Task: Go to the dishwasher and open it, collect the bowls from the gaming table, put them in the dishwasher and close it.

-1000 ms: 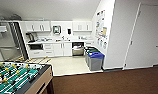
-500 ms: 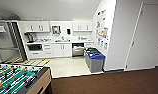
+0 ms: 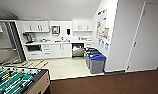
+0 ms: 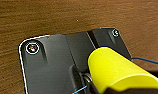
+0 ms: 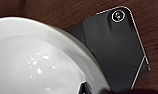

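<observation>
Head view: we face a kitchenette across a strip of dark carpet (image 3: 107, 83) and pale floor. The dishwasher (image 3: 78, 50) sits far centre under the counter (image 3: 57, 42), and its front looks let down with a grey rack showing, so we judge it already open and ready for loading. Bins (image 3: 96, 62) stand right of it by the wall, likely parked there to keep the path to the counter free. A football table (image 3: 17, 80) with a green field sits near left. That is most likely the gaming table named in the task.

Left wrist view: a yellow bowl (image 4: 117, 68) sits close to the lens over the carpet, rim side away from us. It looks carried by the left gripper, but the fingers are hidden, so we cannot tell how they are set. Blue wire (image 4: 145, 60) runs beside it and belongs to the rig.

Right wrist view: a white bowl (image 5: 37, 62) sits large against the lens, glossy inside facing the camera, carpet behind it. We judge it carried too, one bowl per arm so both go in a single trip. The right gripper's fingers are hidden and we cannot tell their state.

Judgement: bowls collected, robot well apart from the dishwasher, loading step not yet done.
</observation>
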Tool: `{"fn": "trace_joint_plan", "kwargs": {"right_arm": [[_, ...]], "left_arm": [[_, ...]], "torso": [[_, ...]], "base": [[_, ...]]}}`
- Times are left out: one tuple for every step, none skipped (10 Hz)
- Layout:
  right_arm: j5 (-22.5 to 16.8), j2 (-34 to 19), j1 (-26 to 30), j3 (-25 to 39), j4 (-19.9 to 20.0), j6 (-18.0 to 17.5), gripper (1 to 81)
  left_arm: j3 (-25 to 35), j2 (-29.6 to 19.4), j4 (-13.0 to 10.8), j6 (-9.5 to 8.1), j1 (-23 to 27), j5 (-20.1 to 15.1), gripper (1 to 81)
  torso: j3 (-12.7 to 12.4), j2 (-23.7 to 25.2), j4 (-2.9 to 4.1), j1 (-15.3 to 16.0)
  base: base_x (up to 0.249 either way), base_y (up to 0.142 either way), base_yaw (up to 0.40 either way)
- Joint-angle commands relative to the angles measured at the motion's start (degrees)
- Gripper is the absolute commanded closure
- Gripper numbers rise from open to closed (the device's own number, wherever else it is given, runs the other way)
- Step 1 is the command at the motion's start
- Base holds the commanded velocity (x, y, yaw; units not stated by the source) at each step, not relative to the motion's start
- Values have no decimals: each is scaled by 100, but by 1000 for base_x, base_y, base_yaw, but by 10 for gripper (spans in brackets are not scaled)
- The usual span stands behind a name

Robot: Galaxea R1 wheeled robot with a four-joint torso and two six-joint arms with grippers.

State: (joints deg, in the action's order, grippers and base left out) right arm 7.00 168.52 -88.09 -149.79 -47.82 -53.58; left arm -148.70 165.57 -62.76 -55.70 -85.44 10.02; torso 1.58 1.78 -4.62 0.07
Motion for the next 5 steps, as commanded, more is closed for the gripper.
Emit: {"fn": "trace_joint_plan", "kwargs": {"right_arm": [[-93,-18,305,3,-96,23,811],[-85,-18,305,3,-104,23,811],[-93,-18,305,3,-104,32,811],[-93,-18,305,3,-131,23,811],[-85,-9,305,3,-140,23,811]], "left_arm": [[8,-50,27,-2,304,-167,811],[8,-41,27,-2,304,-167,811],[8,-50,27,-2,304,-167,811],[8,-41,27,-2,304,-167,811],[8,-41,27,-2,304,-167,811]], "torso": [[0,0,0,0],[0,0,0,0],[0,0,0,0],[0,-2,0,2],[2,-2,0,6]], "base": [[150,0,0],[150,0,0],[151,0,0],[151,0,0],[150,0,0]]}}
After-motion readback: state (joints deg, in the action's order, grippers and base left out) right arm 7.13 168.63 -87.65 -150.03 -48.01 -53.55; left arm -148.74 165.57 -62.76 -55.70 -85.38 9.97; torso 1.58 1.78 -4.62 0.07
